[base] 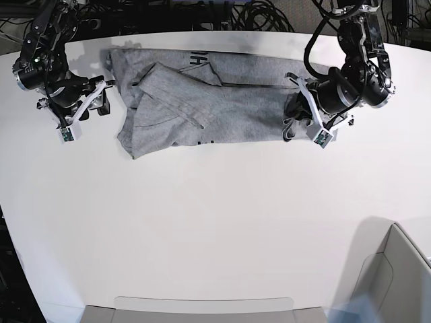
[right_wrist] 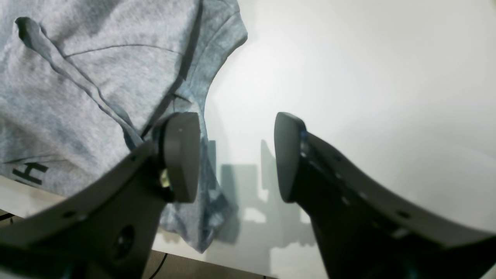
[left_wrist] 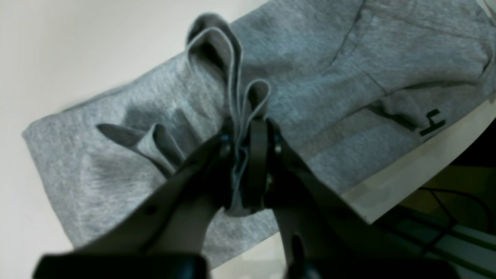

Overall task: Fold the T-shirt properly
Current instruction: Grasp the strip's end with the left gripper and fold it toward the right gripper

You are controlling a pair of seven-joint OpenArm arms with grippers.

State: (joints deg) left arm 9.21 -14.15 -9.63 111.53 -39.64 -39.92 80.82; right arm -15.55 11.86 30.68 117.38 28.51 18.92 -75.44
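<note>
My left gripper (left_wrist: pixel 248 155) pinches the T-shirt (left_wrist: pixel 302 77) hem; right gripper (right_wrist: pixel 236 155) gapes empty.

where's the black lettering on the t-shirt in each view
Left wrist: an H at right, on the T-shirt's edge near the table edge.
Right wrist: an H at lower left.
Base: letters at the shirt's far edge, top centre.
Shared landmark: the white table.
</note>
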